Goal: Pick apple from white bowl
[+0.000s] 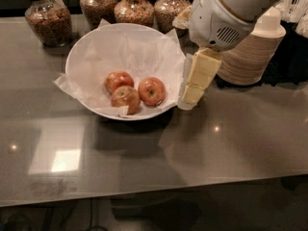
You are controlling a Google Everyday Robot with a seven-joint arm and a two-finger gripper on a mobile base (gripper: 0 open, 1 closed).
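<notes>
Gripper [188, 99] pointed down toward the bench [240, 148], just outside the right rim of the white bowl [82, 47], tip about level with that rim and close beside it. Cream-yellow, hung below a bulky white wrist housing with a vent grille. How wide the gripper stands: cannot tell from this side-on angle.

Left of the gripper, inside the bowl on crumpled white paper [139, 52]: the apple [152, 91], evenly red-pink, dark stem dimple facing up, nearest of the three to the gripper. Just beside it, farther left: a yellow-blotched apple [125, 99]. Behind that one: an orange-red apple [119, 80].

Behind the gripper and to its right: a stack of tan disposable bowls [248, 61] with a white lid-like piece [268, 23] on top. Beyond the white bowl, along the back of the bench: four glass jars [48, 20] filled with brown dry goods. Down and well to the left of the gripper: a bright square reflection [65, 160] on the dark glossy bench.
</notes>
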